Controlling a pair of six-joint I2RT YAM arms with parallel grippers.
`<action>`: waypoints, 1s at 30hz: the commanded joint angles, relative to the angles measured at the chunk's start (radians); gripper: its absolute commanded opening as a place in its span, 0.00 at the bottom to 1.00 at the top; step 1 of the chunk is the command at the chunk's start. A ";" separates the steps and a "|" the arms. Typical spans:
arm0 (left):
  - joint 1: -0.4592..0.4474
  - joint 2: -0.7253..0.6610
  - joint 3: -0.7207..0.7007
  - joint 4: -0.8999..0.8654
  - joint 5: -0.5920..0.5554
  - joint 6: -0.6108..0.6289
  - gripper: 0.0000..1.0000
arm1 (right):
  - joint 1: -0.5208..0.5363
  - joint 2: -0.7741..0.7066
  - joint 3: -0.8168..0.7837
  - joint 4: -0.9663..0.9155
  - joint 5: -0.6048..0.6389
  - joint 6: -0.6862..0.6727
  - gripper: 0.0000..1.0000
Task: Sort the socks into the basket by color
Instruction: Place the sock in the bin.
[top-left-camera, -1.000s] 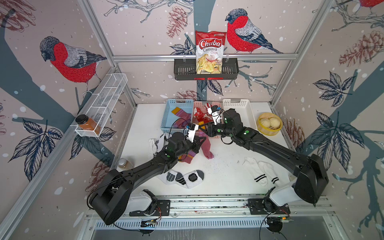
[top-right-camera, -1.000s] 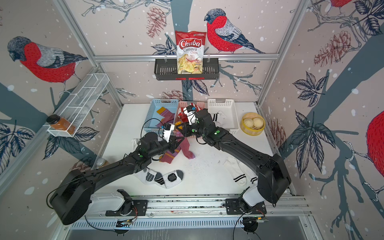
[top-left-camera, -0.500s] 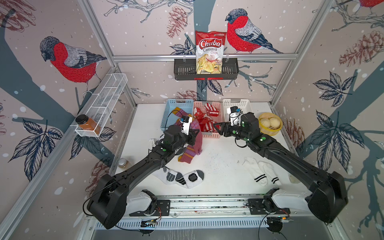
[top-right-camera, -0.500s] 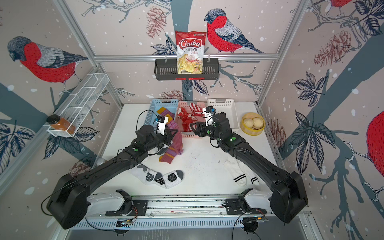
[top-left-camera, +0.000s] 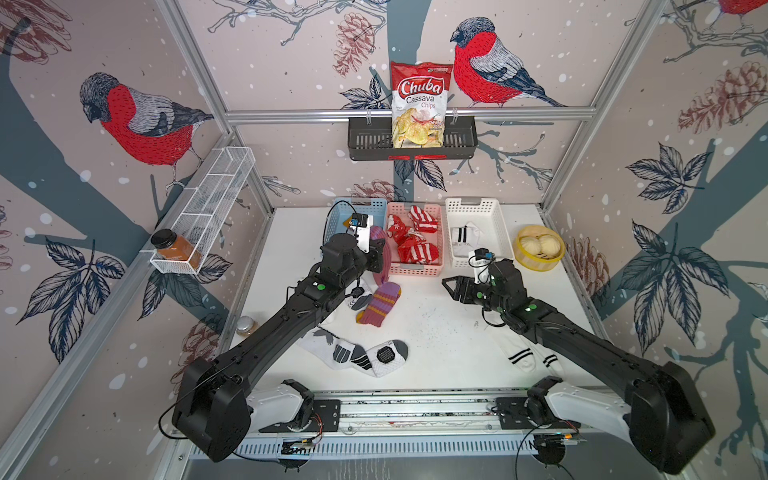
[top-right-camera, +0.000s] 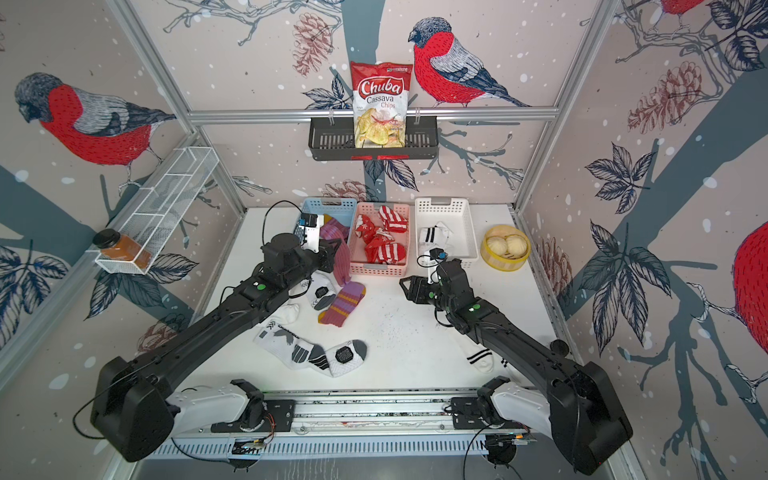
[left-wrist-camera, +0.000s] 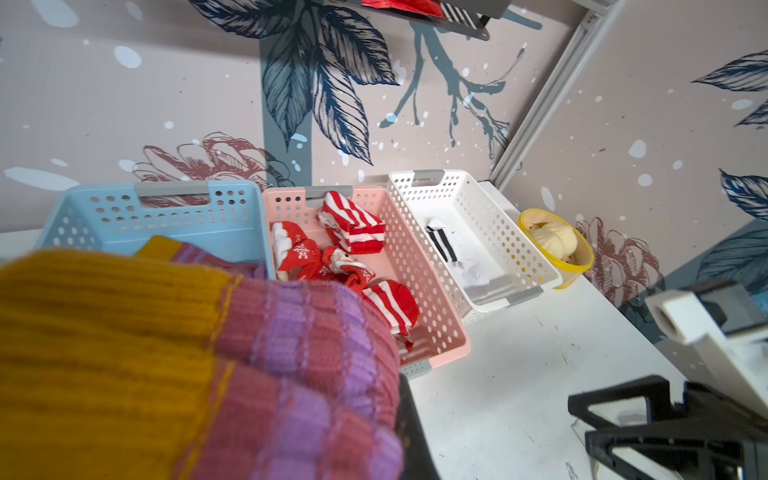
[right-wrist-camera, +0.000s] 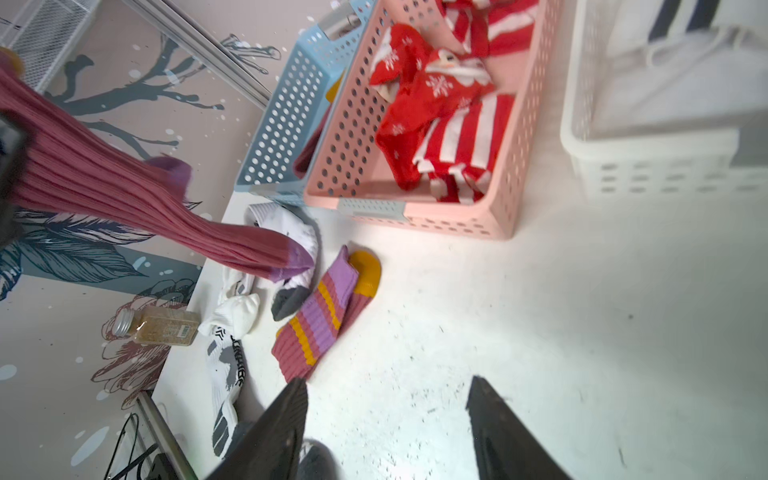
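A small bottle (top-left-camera: 246, 325) sits at the edge of the surface (top-left-camera: 436, 332), well to the left of the left fingers (top-left-camera: 377, 254). Those fingers are clamped tight on a maroon sock (top-left-camera: 383, 268), gripped up by its mustard cuff, and the rest hangs straight down below them. Its purple toe ends just over a crumpled white sock (right-wrist-camera: 278, 218) on the surface; whether the two touch cannot be told.

Just behind the left fingers stands the blue basket (top-left-camera: 338, 206), with a second maroon sock (left-wrist-camera: 164, 247) showing its mustard cuff inside. Below them and slightly to the right, a striped sock (top-left-camera: 380, 301) in maroon, purple and mustard lies flat on the surface. Back toward the robot's base, partly under the left arm, grey-patched white socks (top-left-camera: 361, 353) lie in a loose row.

Between the two sets of fingers, and further back, the pink basket (top-left-camera: 415, 271) holds the red-and-white socks (top-left-camera: 417, 251).

The right fingers (top-left-camera: 451, 289) stand wide apart with nothing between them, hovering over bare surface and pointing toward the striped sock. Just behind them is the white basket (top-left-camera: 473, 203), with a black-banded sock (top-left-camera: 460, 235) inside. A yellow bowl (top-left-camera: 539, 264) sits just to the right of that basket. Back under the right arm lie two black-striped socks (top-left-camera: 525, 358).
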 joint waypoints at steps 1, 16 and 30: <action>0.003 -0.029 -0.015 0.036 -0.058 -0.037 0.00 | 0.010 0.005 -0.041 0.093 0.012 0.047 0.63; 0.162 0.227 0.316 -0.026 -0.001 0.036 0.00 | 0.057 -0.037 -0.136 0.110 0.048 0.070 0.62; 0.284 0.620 0.574 -0.043 0.131 0.077 0.00 | 0.074 -0.102 -0.189 0.092 0.074 0.091 0.62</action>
